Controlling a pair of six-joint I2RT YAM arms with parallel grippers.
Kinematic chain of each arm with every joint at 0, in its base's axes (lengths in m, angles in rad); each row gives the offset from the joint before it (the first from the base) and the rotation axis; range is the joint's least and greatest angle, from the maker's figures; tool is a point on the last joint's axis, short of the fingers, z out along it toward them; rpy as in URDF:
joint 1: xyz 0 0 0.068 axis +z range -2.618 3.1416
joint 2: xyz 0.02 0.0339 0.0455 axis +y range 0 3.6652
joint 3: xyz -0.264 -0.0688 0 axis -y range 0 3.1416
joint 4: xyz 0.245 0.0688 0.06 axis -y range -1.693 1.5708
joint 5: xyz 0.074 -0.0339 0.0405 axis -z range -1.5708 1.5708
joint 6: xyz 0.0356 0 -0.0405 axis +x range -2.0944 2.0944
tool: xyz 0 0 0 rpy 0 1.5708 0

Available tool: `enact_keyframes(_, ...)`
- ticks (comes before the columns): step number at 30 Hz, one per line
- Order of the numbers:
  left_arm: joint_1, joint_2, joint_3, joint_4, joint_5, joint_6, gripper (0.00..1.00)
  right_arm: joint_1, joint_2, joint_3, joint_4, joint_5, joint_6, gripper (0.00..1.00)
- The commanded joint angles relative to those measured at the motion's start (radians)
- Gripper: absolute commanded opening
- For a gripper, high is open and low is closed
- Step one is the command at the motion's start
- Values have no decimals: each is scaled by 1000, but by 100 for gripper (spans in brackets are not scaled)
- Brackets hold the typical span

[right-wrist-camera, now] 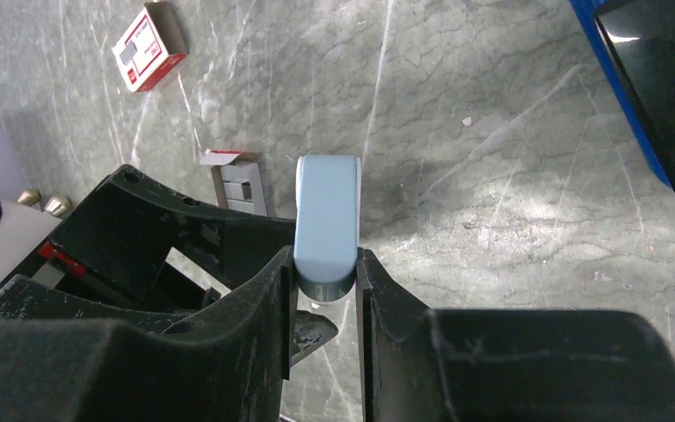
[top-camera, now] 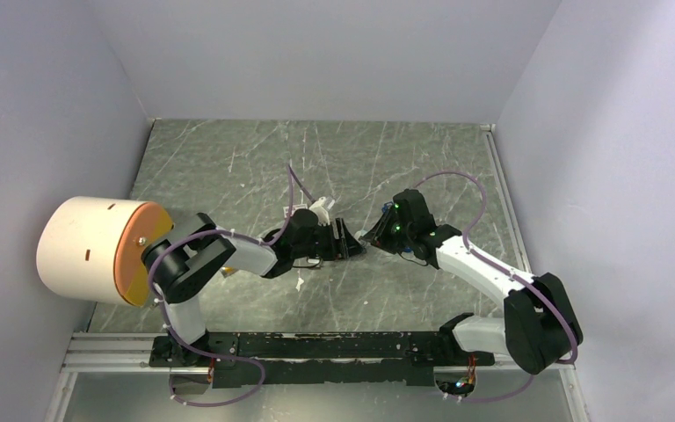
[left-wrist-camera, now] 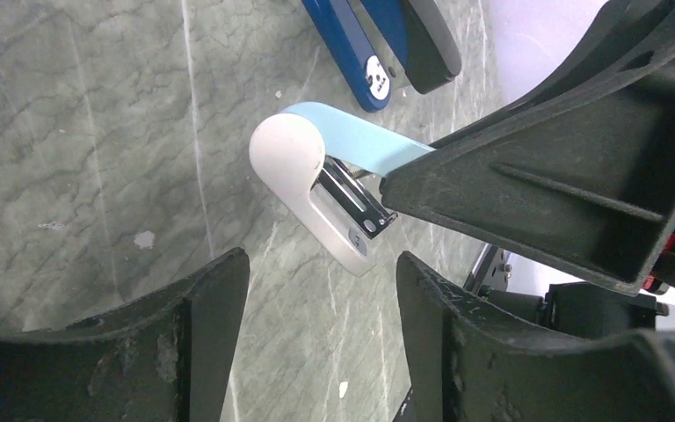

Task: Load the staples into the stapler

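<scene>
Your right gripper (right-wrist-camera: 325, 264) fills the near edge of its own wrist view, jaws pinched tight on the pale blue-grey piece (right-wrist-camera: 327, 207); it grips the narrow sides, so the long body sticks out ahead of the fingers. The left wrist view suggests why: that hold turns the piece's white rounded end and metal channel towards the left gripper (left-wrist-camera: 321, 334); its jaws stand well apart with nothing between them, the piece just beyond their tips and untouched.

That piece is the stapler you are meant to load. The stapler (left-wrist-camera: 343, 44), pale blue and white, is held in your right gripper; its two arms look splayed open, which would suit loading. The overhead view, where the arms meet mid-table, left arm reaching in from the left and right arm from the right, does not let you pick it out.

The staples (right-wrist-camera: 243, 189), a flat grey slab, lie on the table near the held piece, just beside the left gripper's black body; the red-and-white box (right-wrist-camera: 149, 48) sits farther out the same way. Your right gripper holds the stapler, but neither gripper touches the staples, so judge the loading as not yet begun.
</scene>
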Motion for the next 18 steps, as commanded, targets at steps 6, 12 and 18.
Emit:
enact_keyframes(6, -6, -5, 3, 27, -58, -9, 44, -4, -38, -11, 17, -9, 5, 24)
enact_keyframes(12, -7, 13, 15, -1, -65, 4, 19, -5, -33, 16, -30, -1, -13, 23)
enact_keyframes(18, -7, 22, -6, 12, -45, 40, 5, -10, -6, 90, -127, 72, -75, 22)
